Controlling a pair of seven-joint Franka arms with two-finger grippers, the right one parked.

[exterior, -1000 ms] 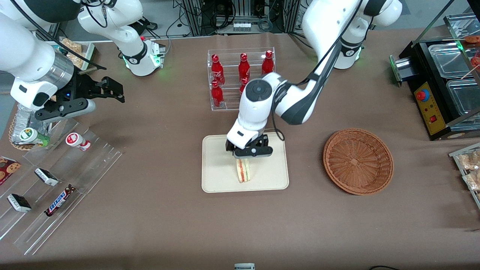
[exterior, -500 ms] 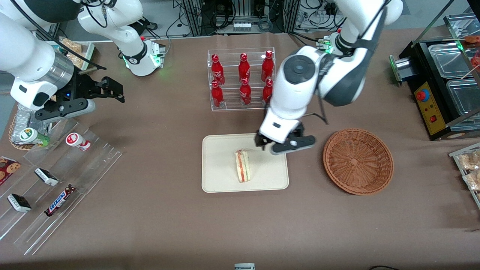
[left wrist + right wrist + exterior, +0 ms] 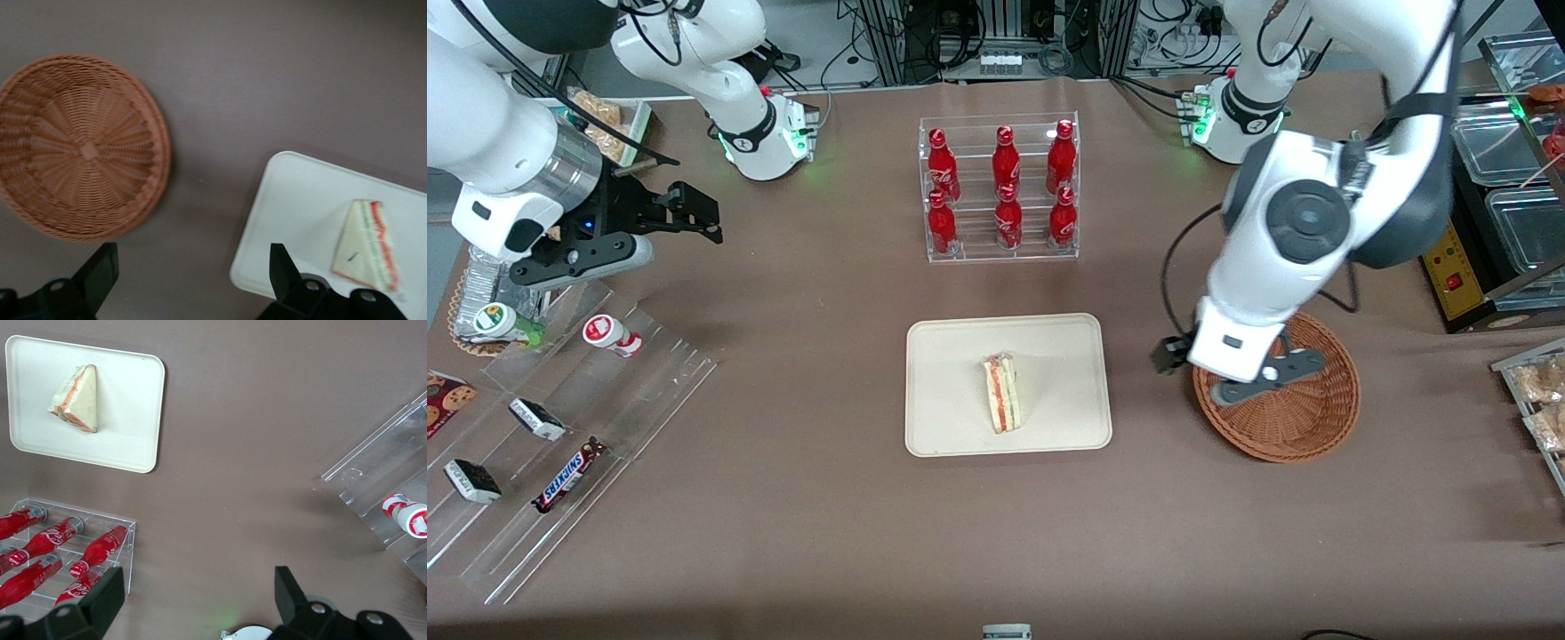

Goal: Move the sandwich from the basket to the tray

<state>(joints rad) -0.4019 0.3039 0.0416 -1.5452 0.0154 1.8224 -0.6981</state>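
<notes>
One sandwich (image 3: pixel 1002 406) down on the tray (image 3: pixel 951 356), standing on edge near the middle; I read the task as done.

Gripper (image 3: pixel 1232 378) is off it now: a second ago it was open around the wedge, half a second ago it was lifting clear at the tray's 2 o'clock corner, and now it hangs over the 9 o'clock rim of the basket (image 3: pixel 1303 427). Fingers (image 3: pixel 283 267) spread wide, holding nothing. Basket shows bare wicker. From here I only need to park the arm.

sandwich (image 3: pixel 1003 405) on tray (image 3: pixel 951 356), gripper (image 3: pixel 1232 378) over basket (image 3: pixel 1303 427) beside it
</notes>
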